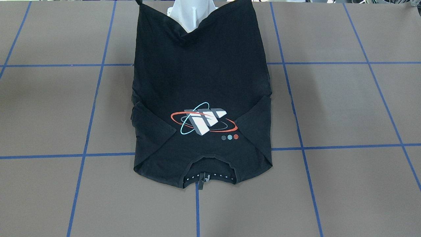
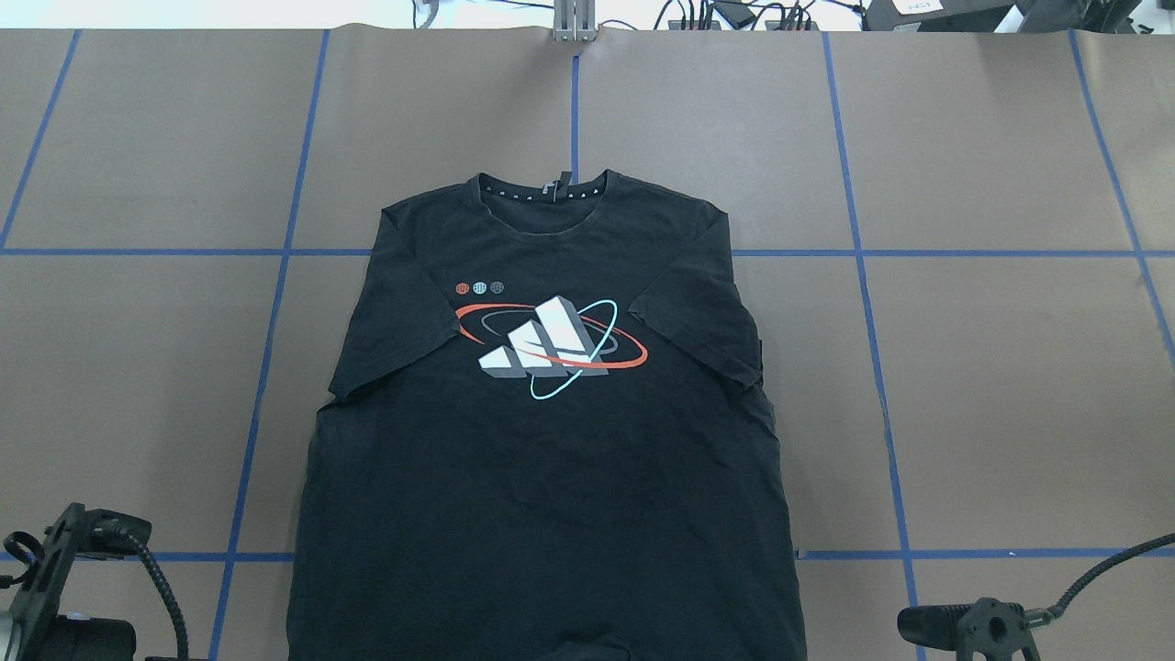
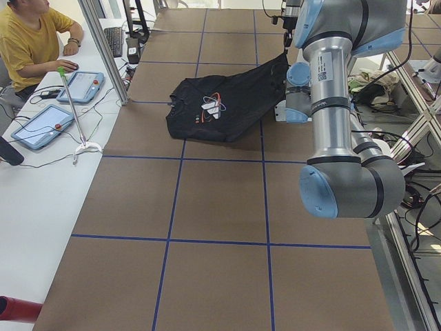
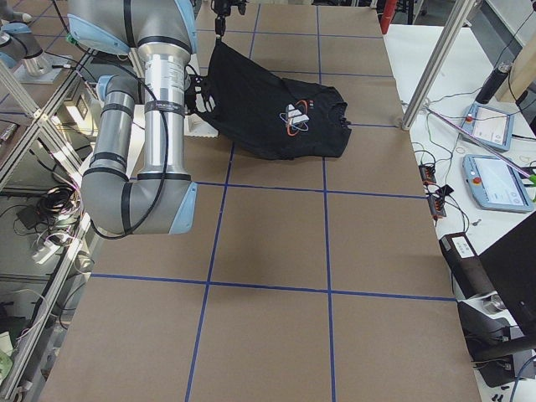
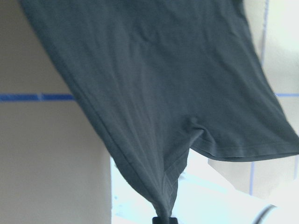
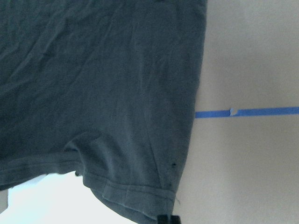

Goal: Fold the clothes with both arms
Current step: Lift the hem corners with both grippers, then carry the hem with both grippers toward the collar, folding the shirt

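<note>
You have a black shirt [image 2: 551, 477]; its graphic [image 2: 546, 347] is white and grey blocks crossed by a red ring and a teal ring; its three small dots [image 2: 479, 287] are red, teal and grey. Your table [image 2: 1010, 395] is brown, gridded with blue tape [image 2: 991, 252]; the left arm [image 3: 331, 117] and right arm [image 4: 161, 109] are silver with light-blue caps.

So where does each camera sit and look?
Front: across table, facing robot; white base shows.
Overhead: behind robot, looking down; left arm, right arm at corners.
Left side: table's end; left arm near.
Right side: opposite end; right arm near.
Left wrist: on left gripper, T-shirt hem pinched.
Right wrist: likewise, right gripper.
All show the T-shirt.
</note>
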Tool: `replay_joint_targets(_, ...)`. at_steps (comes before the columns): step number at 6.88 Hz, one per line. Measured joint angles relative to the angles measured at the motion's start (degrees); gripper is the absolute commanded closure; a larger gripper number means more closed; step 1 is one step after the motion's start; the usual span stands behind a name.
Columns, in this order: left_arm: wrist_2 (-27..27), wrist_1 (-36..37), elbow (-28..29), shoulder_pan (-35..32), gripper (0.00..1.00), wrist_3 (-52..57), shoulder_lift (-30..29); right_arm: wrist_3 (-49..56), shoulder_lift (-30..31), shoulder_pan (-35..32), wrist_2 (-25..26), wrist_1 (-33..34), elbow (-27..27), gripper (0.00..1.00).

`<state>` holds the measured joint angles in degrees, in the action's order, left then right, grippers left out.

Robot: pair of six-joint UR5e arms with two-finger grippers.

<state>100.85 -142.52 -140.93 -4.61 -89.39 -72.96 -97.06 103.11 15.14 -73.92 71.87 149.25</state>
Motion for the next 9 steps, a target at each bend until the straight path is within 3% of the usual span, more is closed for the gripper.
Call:
replay_joint_targets(2,-0.22,0.30,1.95,-5.33,1.00,3.71,-0.77,0.08,-0.65,-6.27,0.31,0.06,-0.59,1.00)
replay_joint_targets(3,-0.59,0.36,5.55,-8.89,1.00,7.27,-2.63,0.23,-3.00,-11.44,0.11,0.04,-3.44,1.00)
replay_joint_targets(5,-1.57,0.42,15.41,-16.51,1.00,11.12,-8.79,0.36,-13.70,-23.18,-0.86,0.14,-14.58,1.00)
replay_joint_targets(6,-1.88,0.46,19.15,-20.16,1.00,12.66,-11.19,0.38,-16.54,-27.92,-2.14,0.18,-17.60,1.00)
replay_joint_targets(9,-1.88,3.12,22.26,-28.55,1.00,17.69,-15.84,0.41,-18.83,-40.04,-7.55,0.19,-19.09,1.00)
